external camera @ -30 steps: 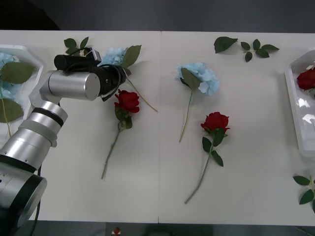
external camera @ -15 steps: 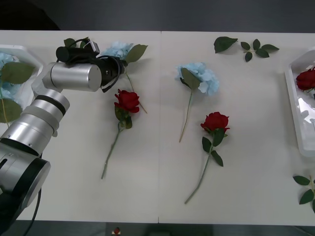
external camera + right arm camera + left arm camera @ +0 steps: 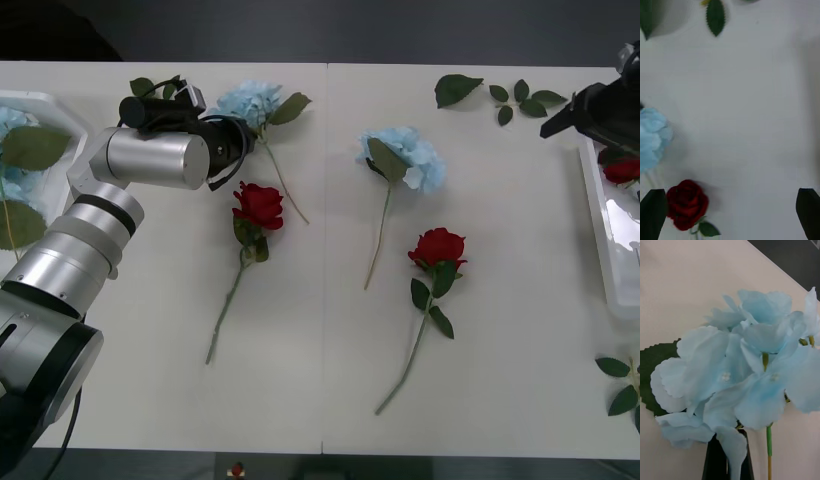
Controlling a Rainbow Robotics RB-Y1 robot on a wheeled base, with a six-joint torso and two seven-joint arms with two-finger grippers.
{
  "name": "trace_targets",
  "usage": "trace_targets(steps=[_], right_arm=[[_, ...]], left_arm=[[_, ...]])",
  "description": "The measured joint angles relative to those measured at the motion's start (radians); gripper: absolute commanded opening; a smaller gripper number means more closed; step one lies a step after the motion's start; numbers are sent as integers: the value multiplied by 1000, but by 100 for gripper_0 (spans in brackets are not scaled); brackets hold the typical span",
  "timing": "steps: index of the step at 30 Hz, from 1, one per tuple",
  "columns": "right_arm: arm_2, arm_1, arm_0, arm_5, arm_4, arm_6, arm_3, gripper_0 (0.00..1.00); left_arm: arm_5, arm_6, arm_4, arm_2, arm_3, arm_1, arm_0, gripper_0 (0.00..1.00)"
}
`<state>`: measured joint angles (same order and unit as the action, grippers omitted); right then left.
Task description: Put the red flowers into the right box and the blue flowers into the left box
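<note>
1. Left gripper (image 3: 240,140) is at the far left of the table, its black fingers (image 3: 727,461) pinched tight on a petal of a blue flower (image 3: 250,100). From the left wrist view, pale petals crowd the lens and the green stem runs down beside the fingers. A grip on a petal probably lets the floppy cluster swing.

2. The left box (image 3: 55,105) sits just beyond the arm at the table's left edge, blue blooms and big leaves lying in it, so I judge the carry will be short.

3. Right gripper (image 3: 590,112) hovers at the far right by the right box (image 3: 600,220), fingers (image 3: 653,213) spread wide and holding nothing. A red flower (image 3: 625,168) lies in that box.

4. Left on the table: a rose (image 3: 258,205) just beside the left gripper, another rose (image 3: 437,247) near the middle, and a second blue flower (image 3: 405,155) between them, farther back.

5. The table (image 3: 320,400) is plain white with a seam down the middle; loose leaf sprigs (image 3: 500,95) lie at the far edge, and beyond is dark floor.
</note>
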<state>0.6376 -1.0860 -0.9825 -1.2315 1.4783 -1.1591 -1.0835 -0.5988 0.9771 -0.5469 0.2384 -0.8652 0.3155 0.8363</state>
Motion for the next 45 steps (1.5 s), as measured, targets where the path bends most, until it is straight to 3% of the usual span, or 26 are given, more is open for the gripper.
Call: trace_targets(steps=[6,10,19,26,27,28,29,30,31,32,45], right_arm=[[118,-57,0,67,11,365,-308,99],[223,-102,0,126,9,554,-512,99],[333,-113,0,148,-97,949,-759,99],[494,-79,0,116,-397,1121,-901,99],[524,-70,0,116,-428,1148,-908,99],[553,-59,0,116,-456,1159,-912,99],[578,-49,0,116,-477,1159,-913,100],[600,-38,0,117,-493,1159,-913,99],[618,-29,0,121,-506,1159,-913,100],[633,-21,0,128,-518,1159,-913,99],[618,68,110,229,-689,1159,-851,99]], left_arm=[[-9,0,-20,0,-1,0,0,0],[-140,3,-34,0,-49,1,-2,0],[-471,6,-59,-139,-454,10,-150,0],[-672,44,-77,-243,-661,36,-249,0],[-682,54,-83,-248,-682,41,-262,10],[-686,59,-85,-250,-697,45,-273,33],[-687,60,-85,-250,-706,50,-281,62],[-687,60,-85,-250,-709,53,-287,74],[-686,60,-85,-250,-710,54,-291,94],[-684,60,-85,-250,-709,55,-294,100],[-679,60,-102,-250,-709,55,-295,100]])
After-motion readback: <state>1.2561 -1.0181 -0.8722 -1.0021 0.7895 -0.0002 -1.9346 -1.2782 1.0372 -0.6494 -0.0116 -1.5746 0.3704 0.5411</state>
